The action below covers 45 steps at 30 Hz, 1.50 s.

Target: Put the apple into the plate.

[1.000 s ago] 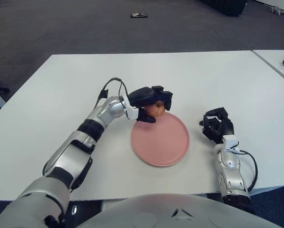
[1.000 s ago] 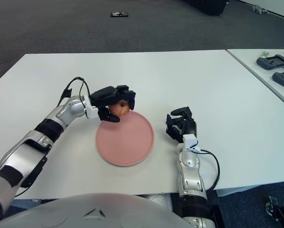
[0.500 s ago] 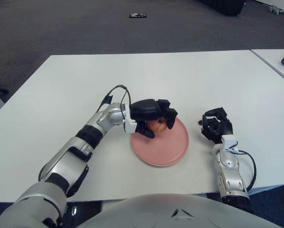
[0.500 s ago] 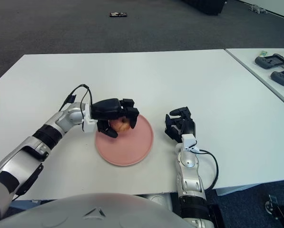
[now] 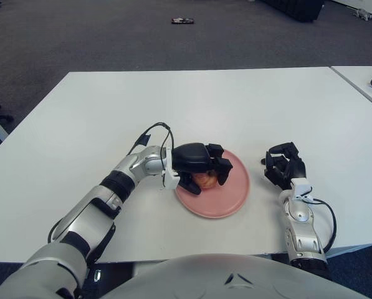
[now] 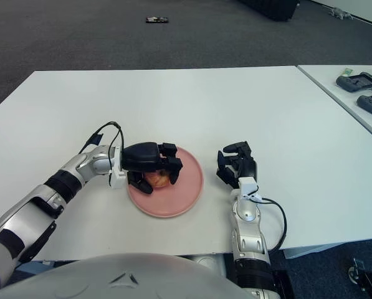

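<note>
Apple (image 6: pixel 159 179): shown low over the left part of the pink plate (image 6: pixel 189 190) on the white table (image 6: pixel 248 106), enclosed from above by the clenched left hand (image 6: pixel 149 163); contact with the plate cannot be told. It is judged firm, rounded, light and liable to roll, so opposite flanks are best gripped. Controllers (image 6: pixel 360 81) on a neighbouring table are shown more fully in the right eye view; the right hand (image 5: pixel 284 165) is parked right of the plate, its fingers curled on nothing.

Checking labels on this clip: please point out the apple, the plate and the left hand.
apple (image 6: pixel 159 179), right eye view, on its visible skin under the fingers.
plate (image 6: pixel 186 190), right eye view, on its bare pink surface right of the apple.
left hand (image 6: pixel 149 163), right eye view, middle of the hand.
</note>
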Motion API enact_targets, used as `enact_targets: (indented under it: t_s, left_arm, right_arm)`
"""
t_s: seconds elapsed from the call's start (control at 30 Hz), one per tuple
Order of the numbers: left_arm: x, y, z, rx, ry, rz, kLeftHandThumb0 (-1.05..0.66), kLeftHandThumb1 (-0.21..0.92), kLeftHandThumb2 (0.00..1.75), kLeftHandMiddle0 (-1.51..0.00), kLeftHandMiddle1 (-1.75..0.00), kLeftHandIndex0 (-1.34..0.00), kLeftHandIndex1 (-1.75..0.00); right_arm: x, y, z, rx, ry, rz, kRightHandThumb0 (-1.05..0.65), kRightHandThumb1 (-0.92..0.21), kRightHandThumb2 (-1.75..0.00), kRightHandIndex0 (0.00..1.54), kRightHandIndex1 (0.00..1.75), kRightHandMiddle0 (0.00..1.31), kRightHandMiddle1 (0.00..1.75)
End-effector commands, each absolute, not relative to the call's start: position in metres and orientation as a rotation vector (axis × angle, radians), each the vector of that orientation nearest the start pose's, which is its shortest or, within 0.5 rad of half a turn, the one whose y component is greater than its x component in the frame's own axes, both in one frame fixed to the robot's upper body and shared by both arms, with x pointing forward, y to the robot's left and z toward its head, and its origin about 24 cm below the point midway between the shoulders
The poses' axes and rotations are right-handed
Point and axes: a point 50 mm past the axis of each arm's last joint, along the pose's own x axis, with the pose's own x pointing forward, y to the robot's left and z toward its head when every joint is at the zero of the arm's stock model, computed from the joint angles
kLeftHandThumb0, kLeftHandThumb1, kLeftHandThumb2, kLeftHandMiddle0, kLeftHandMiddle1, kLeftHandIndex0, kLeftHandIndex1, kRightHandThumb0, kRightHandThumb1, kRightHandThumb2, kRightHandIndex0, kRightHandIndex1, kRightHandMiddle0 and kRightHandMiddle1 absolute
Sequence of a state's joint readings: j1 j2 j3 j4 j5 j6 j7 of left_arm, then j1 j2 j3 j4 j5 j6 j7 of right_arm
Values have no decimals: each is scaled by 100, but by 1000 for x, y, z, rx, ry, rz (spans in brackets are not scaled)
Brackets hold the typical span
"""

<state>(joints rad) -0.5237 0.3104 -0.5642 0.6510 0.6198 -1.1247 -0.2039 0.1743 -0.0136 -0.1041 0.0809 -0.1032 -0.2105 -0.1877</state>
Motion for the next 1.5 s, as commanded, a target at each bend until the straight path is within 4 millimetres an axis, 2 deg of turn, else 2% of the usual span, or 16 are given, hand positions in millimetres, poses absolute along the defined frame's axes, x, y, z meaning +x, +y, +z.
enact_targets:
  t_s: [0.0, 0.27, 0.43, 0.57, 0.73, 0.83, 0.87, 0.93, 0.97, 1.0, 1.03, 1.17, 1.27, 1.37, 1.47]
  left_arm:
    - [247, 55, 39, 933, -792, -1317, -50, 23, 142, -127, -175, -68, -175]
    - [248, 51, 43, 865, -804, -1357, -50, 23, 142, -123, -175, -68, -175]
    - [250, 53, 39, 822, -684, -1412, -47, 33, 129, -109, -175, -60, -175]
    - [250, 55, 37, 789, -610, -1453, -44, 46, 113, -84, -175, -50, -175]
    - [250, 54, 36, 702, -525, -1516, -39, 64, 89, -29, -175, -36, -175]
    - [249, 50, 36, 638, -501, -1544, -36, 82, 66, -9, -154, -25, -175]
    - [249, 49, 36, 616, -494, -1553, -42, 83, 65, -7, -139, -20, -161]
    - [248, 48, 36, 583, -487, -1564, -61, 88, 67, -3, -87, -8, -108]
    - [248, 48, 37, 574, -485, -1567, -66, 90, 68, -2, -72, -5, -93]
    - [248, 50, 36, 567, -484, -1569, -67, 90, 69, -1, -67, -4, -87]
    - [249, 51, 36, 561, -482, -1571, -71, 91, 72, -1, -56, -3, -74]
    - [250, 55, 36, 550, -472, -1584, -80, 92, 81, 0, -34, 0, -39]
    - [252, 56, 39, 557, -477, -1590, -85, 92, 89, 0, -25, 0, -17]
    - [253, 54, 43, 566, -487, -1597, -88, 92, 94, 0, -19, 0, -6]
    - [253, 54, 45, 566, -492, -1597, -89, 92, 97, 0, -10, 0, -2]
  right_arm:
    - [208, -195, 3, -134, 46, -309, -37, -74, -77, 59, 127, 30, 175]
    - [208, -195, 3, -141, 35, -303, -37, -74, -77, 60, 127, 30, 175]
    - [208, -196, 3, -141, 34, -301, -37, -75, -77, 59, 127, 30, 175]
    - [208, -196, 3, -141, 34, -301, -37, -74, -77, 59, 126, 30, 175]
    - [208, -196, 2, -143, 39, -303, -37, -74, -78, 60, 126, 30, 175]
    - [208, -196, 2, -142, 41, -304, -37, -73, -79, 60, 125, 30, 175]
    - [208, -196, 2, -141, 42, -304, -37, -73, -79, 60, 125, 30, 175]
    - [208, -196, 1, -138, 42, -304, -37, -73, -79, 60, 125, 31, 175]
    - [208, -196, 1, -137, 42, -304, -37, -73, -79, 60, 125, 31, 175]
    - [208, -196, 1, -135, 42, -304, -37, -73, -79, 60, 125, 31, 175]
    - [208, -196, 1, -134, 42, -305, -37, -73, -79, 60, 125, 31, 175]
    - [208, -195, 2, -132, 41, -307, -37, -73, -79, 59, 125, 30, 175]
    - [208, -194, 2, -130, 41, -306, -37, -74, -78, 59, 125, 30, 175]
    - [208, -194, 2, -128, 43, -305, -37, -75, -77, 58, 126, 30, 175]
    - [208, -194, 3, -128, 45, -305, -37, -75, -76, 58, 127, 29, 175]
